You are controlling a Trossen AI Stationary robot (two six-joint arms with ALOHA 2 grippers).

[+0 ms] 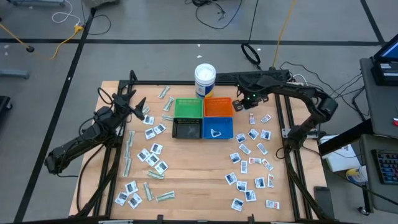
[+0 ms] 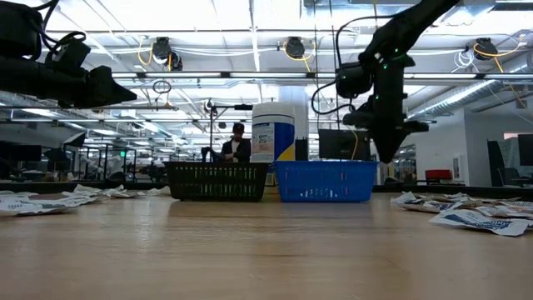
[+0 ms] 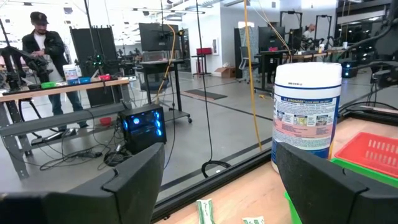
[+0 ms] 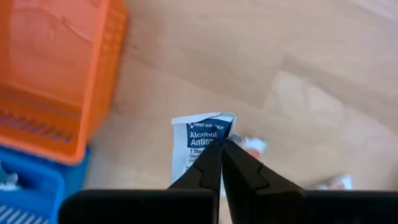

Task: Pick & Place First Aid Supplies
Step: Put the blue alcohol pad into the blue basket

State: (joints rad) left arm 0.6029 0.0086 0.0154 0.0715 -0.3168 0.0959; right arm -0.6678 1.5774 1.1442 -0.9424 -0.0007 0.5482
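My right gripper [image 4: 222, 147] hangs fingers-down just right of the orange bin [image 1: 217, 106] and is shut on a white sachet with blue print [image 4: 200, 135]. More first aid supplies lie flat on the table: white sachets on the right [image 1: 252, 163] and sachets with pale-green strips on the left [image 1: 149, 155]. My left gripper [image 1: 139, 107] stands open and level at the table's far left, holding nothing; in its wrist view the white tub [image 3: 308, 118] stands behind the right finger. My right gripper pinches the sachet between its two fingertips, at one edge close to a corner [image 4: 217, 134]. The fingers come from above, pointing down. The sachet is off the table, and other packets [image 4: 254, 147] lie on the wood below it.
Green [image 1: 188, 107], orange, black [image 1: 186, 128] and blue [image 1: 217, 127] square bins stand together at the table's far middle, with the white tub [image 1: 204, 79] behind them. Bare wood [image 1: 199, 180] lies in the near middle. A person [image 2: 237, 143] is in the room beyond.
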